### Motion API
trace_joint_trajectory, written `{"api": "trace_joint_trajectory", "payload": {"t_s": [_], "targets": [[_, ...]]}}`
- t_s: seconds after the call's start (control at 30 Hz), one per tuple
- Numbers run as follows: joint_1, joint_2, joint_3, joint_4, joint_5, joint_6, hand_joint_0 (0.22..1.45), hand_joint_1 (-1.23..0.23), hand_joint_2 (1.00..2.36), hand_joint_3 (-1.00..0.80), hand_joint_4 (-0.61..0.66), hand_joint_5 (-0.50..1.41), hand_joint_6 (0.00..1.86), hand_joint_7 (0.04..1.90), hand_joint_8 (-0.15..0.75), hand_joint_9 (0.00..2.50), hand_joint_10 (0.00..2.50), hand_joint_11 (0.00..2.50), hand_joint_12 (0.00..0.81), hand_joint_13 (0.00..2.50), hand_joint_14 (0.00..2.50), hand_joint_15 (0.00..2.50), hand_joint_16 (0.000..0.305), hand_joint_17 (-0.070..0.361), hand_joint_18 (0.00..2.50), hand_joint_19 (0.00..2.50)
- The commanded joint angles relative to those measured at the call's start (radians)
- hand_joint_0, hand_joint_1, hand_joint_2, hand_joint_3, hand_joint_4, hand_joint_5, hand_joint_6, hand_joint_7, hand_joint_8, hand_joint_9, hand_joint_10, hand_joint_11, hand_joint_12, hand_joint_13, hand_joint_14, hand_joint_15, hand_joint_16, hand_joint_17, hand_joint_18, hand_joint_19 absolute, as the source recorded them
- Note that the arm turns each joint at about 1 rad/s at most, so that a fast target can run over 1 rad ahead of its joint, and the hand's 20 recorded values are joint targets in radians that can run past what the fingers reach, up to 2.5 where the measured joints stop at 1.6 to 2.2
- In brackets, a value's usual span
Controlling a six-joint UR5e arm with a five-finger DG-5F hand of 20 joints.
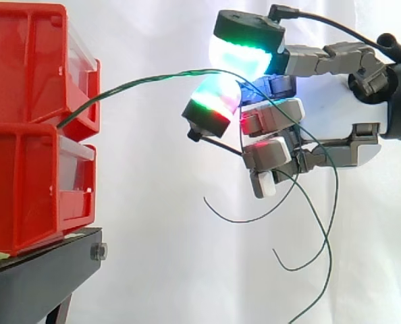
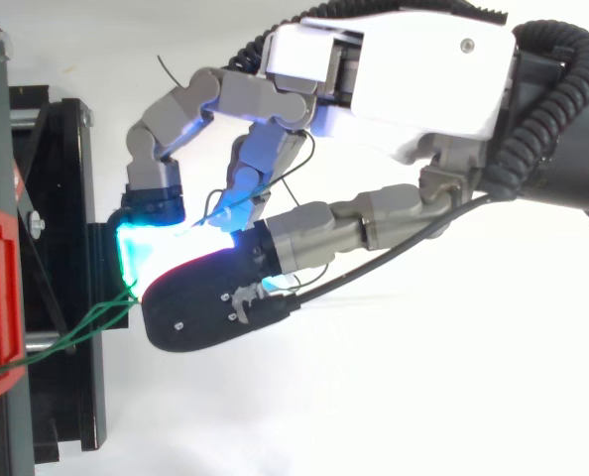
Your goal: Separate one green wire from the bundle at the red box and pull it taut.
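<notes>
The green wire (image 1: 140, 82) runs left from the hand (image 1: 329, 101) to the red box (image 1: 25, 189), bowed upward and not yet taut. The hand's pads (image 1: 244, 54) are closed in a pinch on the wire's right part. Tightening it likely means pulling rightward, away from the box.

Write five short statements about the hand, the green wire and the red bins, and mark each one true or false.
1. The hand pinches the green wire between its glowing pads. True.
2. The wire runs dead straight from the red bins to the hand. False: in the side view it bows upward in an arc.
3. The bins are stacked on a black stand. True.
4. Nothing hangs below the hand. False: loose ends of green wire curl down beneath it.
5. The hand rests against the bins. False: a clear gap separates them.
</notes>
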Motion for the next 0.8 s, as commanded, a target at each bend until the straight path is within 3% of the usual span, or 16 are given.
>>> {"api": "trace_joint_trajectory", "payload": {"t_s": [0.0, 0.07, 0.13, 0.27, 0.4, 0.5, 0.6, 0.77], "targets": [[0.0, 0.001, 0.0, 0.0, 0.0, 0.0, 0.64, -0.78, 1.02, -0.16, 0.07, -0.2, 0.94, 0.97, 0.251, 1.25, 0.01, 1.62, 0.401, 1.07, 0.03, 1.02, 0.057, 0.127, 0.85, 0.81], [0.0, 0.0, 0.0, 0.0, 0.0, 0.0, 0.62, -0.79, 1.02, -0.28, 0.11, -0.21, 0.94, 0.94, 0.255, 1.24, 0.0, 1.6, 0.398, 1.07, 0.03, 1.03, 0.056, 0.126, 0.83, 0.82], [0.0, 0.001, 0.0, 0.002, 0.0, 0.0, 0.57, -0.76, 1.0, -0.5, 0.12, -0.2, 0.94, 0.92, 0.265, 1.25, 0.01, 1.59, 0.404, 1.07, 0.03, 1.03, 0.057, 0.129, 0.84, 0.82], [0.0, 0.001, 0.0, 0.003, 0.0, 0.0, 0.54, -0.52, 1.0, -0.5, 0.11, -0.19, 0.92, 0.96, 0.273, 1.29, 0.01, 1.56, 0.407, 1.07, 0.03, 1.02, 0.058, 0.131, 0.83, 0.8], [0.0, 0.0, 0.0, 0.003, 0.0, -0.008, 0.59, -0.43, 1.0, -0.48, 0.11, -0.18, 0.91, 1.0, 0.257, 1.32, 0.01, 1.58, 0.398, 1.08, 0.03, 1.02, 0.055, 0.124, 0.82, 0.82], [-0.001, 0.0, 0.0, 0.008, 0.0, -0.018, 0.61, -0.47, 1.01, -0.38, 0.1, -0.18, 0.91, 1.01, 0.259, 1.33, 0.01, 1.6, 0.401, 1.09, 0.03, 1.03, 0.055, 0.124, 0.82, 0.82], [0.0, 0.0, 0.0, 0.009, 0.0, -0.026, 0.61, -0.64, 1.02, -0.22, 0.12, -0.18, 0.92, 1.06, 0.261, 1.33, 0.01, 1.63, 0.402, 1.09, 0.03, 1.03, 0.056, 0.125, 0.84, 0.81], [0.0, 0.001, 0.0, 0.009, 0.0, -0.026, 0.62, -0.71, 1.03, -0.12, 0.03, -0.18, 0.94, 1.05, 0.266, 1.33, 0.0, 1.66, 0.404, 1.08, 0.03, 1.02, 0.056, 0.125, 0.84, 0.81]]}}
